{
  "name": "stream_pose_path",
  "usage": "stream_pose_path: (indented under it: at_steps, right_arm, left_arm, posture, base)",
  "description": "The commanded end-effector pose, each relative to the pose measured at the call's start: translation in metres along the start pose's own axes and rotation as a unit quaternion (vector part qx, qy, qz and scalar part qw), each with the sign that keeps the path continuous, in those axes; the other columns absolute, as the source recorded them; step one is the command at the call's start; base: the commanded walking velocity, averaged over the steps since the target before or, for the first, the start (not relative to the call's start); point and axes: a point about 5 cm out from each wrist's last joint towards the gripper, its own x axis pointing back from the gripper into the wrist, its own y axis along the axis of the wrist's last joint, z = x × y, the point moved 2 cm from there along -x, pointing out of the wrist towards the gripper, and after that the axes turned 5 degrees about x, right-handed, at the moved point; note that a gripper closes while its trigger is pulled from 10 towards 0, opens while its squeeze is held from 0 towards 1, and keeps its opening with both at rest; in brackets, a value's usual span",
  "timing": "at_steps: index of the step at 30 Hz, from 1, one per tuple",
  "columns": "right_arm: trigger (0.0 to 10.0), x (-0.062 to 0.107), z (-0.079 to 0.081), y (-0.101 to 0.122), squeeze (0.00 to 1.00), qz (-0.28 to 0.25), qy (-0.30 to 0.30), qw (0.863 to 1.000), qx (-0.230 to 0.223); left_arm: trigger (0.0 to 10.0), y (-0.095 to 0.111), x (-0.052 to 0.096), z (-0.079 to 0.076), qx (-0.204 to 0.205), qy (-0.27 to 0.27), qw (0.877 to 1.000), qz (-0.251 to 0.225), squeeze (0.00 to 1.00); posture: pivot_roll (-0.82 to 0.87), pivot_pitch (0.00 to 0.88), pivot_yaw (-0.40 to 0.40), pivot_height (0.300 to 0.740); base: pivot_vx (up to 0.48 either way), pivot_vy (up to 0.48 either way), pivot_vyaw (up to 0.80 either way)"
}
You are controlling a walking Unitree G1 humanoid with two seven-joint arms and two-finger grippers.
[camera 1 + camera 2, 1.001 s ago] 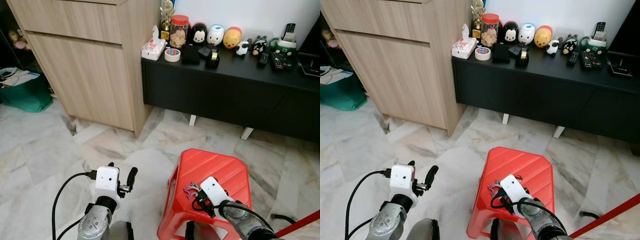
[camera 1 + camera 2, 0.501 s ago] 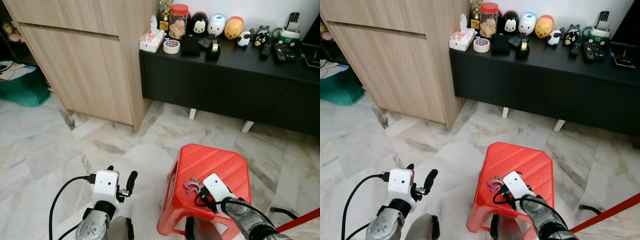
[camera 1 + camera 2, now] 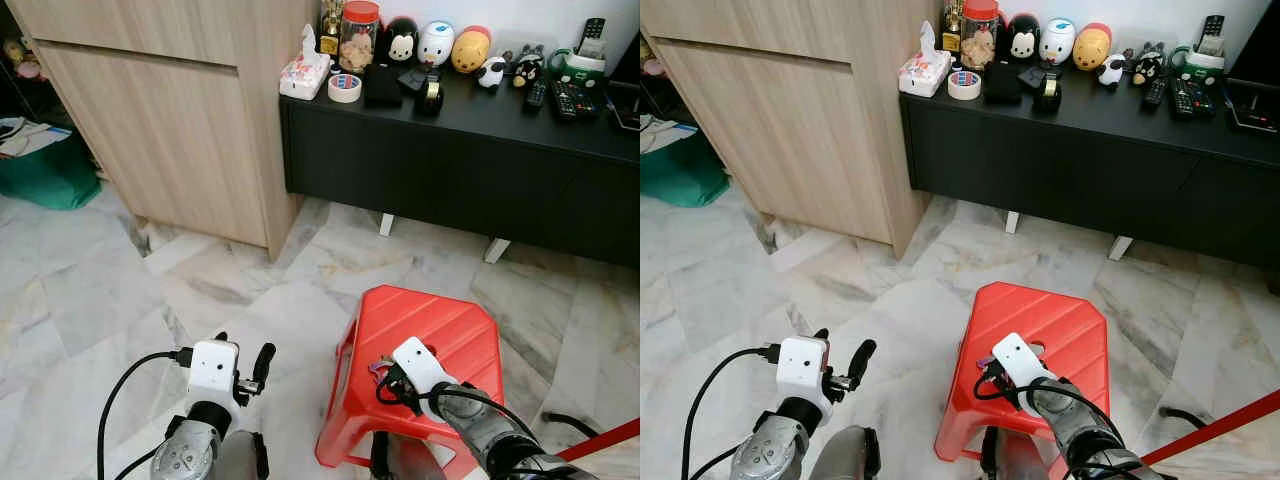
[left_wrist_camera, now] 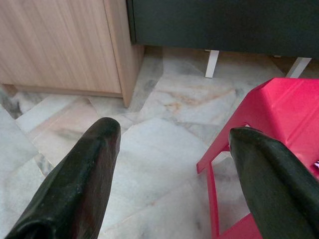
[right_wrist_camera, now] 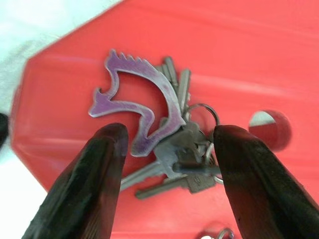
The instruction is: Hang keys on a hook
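Low in the frame's centre, on the red stool [image 3: 425, 335], the keys [image 5: 164, 137] lie between the right hand's [image 5: 167, 169] spread fingers, while the left hand [image 4: 172, 154] hangs apart at lower left.

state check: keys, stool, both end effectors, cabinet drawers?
keys: lying flat on the stool, not gripped
red stool: upright on the marble floor
right end effector: open, fingers either side of the keys
left end effector: open, holding nothing, beside the stool
wooden cabinet: drawers shut
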Motion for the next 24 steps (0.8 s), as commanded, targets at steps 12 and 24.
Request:
stream_pose_path:
  at_steps: [12, 24]
  right_arm:
    - [10.0, 0.003, -0.014, -0.011, 0.0, 0.035, -0.032, 0.999, -0.011]
    - [0.0, 0.002, -0.006, -0.016, 0.0, 0.05, -0.023, 0.998, -0.003]
  left_arm:
    - [10.0, -0.002, 0.002, -0.002, -0.004, -0.002, 1.0, 0.011, 0.0]
    - [10.0, -0.004, 0.002, -0.003, -0.012, -0.006, 1.0, 0.016, 0.0]
  posture:
    - [0.1, 0.154, -0.055, 0.632]
    - [0.1, 0.159, -0.052, 0.632]
  base:
    - [0.0, 0.0, 0.0]
    - [0.0, 0.0, 0.0]
